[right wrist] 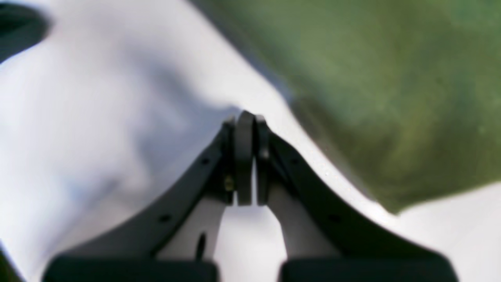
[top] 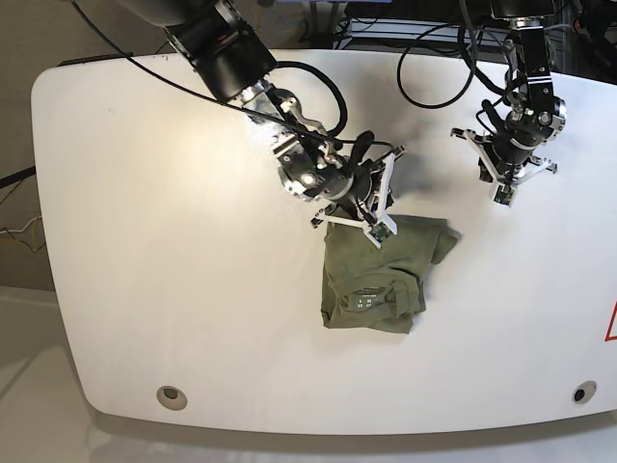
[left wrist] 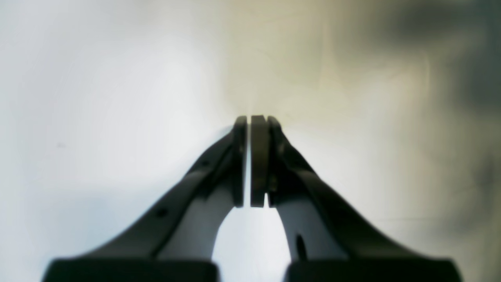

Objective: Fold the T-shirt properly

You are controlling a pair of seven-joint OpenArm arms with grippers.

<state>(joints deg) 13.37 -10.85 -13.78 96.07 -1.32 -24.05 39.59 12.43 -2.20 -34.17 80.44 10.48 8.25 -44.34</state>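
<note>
The olive-green T-shirt (top: 381, 270) lies in a folded bundle at the table's middle, its white neck label (top: 371, 301) facing up near the front. My right gripper (top: 380, 232) hovers at the shirt's back edge. In the right wrist view it (right wrist: 246, 116) is shut with nothing between the jaws, over white table, with the shirt (right wrist: 383, 90) to its upper right. My left gripper (top: 501, 198) hangs over bare table to the right of the shirt, apart from it. In the left wrist view it (left wrist: 249, 117) is shut and empty.
The white table (top: 145, 241) has rounded corners and two small round holes near the front edge (top: 172, 394) (top: 578, 393). Black cables (top: 434, 58) loop over the back edge. A red mark (top: 611, 323) sits at the right edge.
</note>
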